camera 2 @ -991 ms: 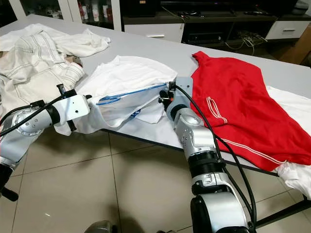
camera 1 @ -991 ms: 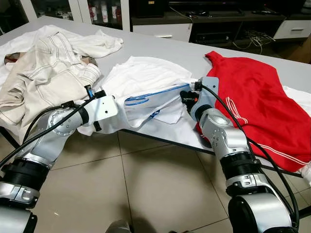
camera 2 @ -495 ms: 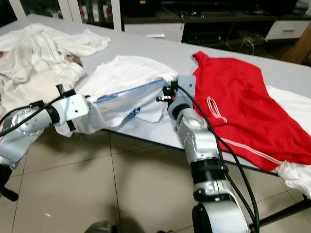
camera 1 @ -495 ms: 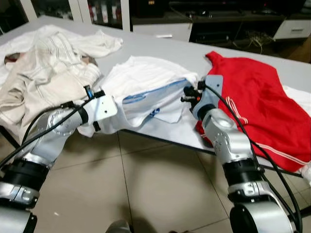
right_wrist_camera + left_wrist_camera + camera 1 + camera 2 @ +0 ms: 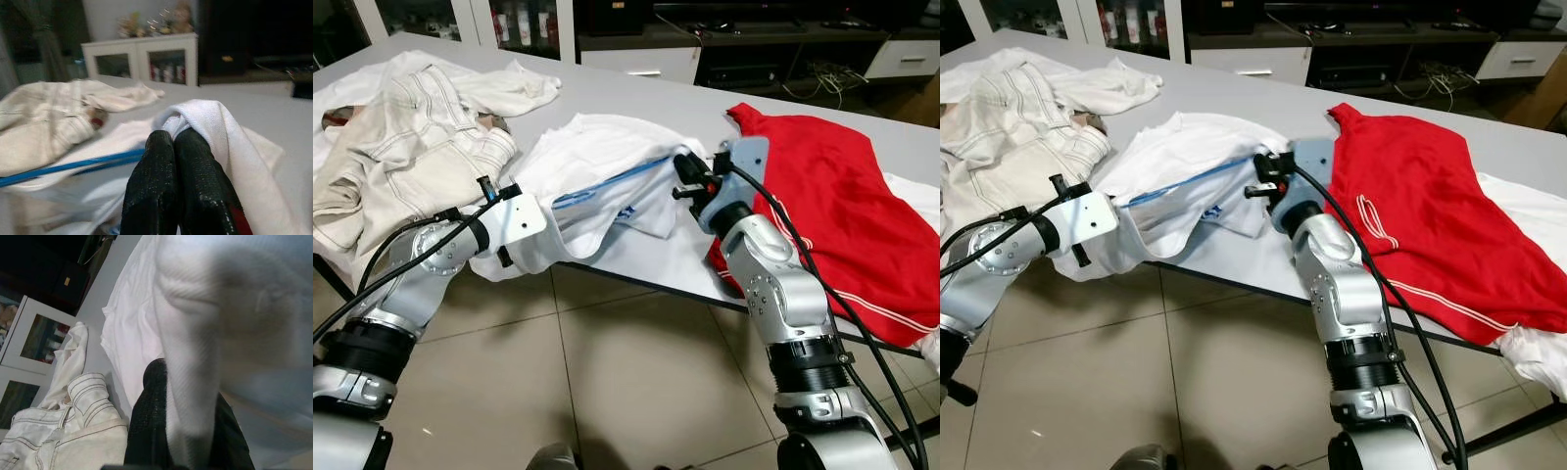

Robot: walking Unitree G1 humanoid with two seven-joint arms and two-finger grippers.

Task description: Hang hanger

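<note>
A white T-shirt (image 5: pixel 597 152) lies at the grey table's near edge, with a thin blue hanger (image 5: pixel 607 185) running through it. My right gripper (image 5: pixel 681 168) is at the shirt's right end. In the right wrist view its two black fingers (image 5: pixel 161 152) are pressed together, pinching a fold of the white fabric, and the blue hanger (image 5: pixel 73 165) stretches away from them. My left gripper is buried in the shirt's left end up to its wrist plate (image 5: pixel 514 221). The left wrist view shows a fold of white cloth held between its black fingers (image 5: pixel 149 431).
Beige jeans (image 5: pixel 401 147) lie in a heap at the table's left. A red shirt (image 5: pixel 832 196) is spread out at the right, with more white cloth (image 5: pixel 913 201) beyond it. The table edge (image 5: pixel 646 282) runs above a tiled floor (image 5: pixel 607 392). Cabinets stand behind the table.
My right gripper has lifted and moved left and further over the table with the shirt fabric, and the hanger's right end rose with it. The left arm has barely moved.
</note>
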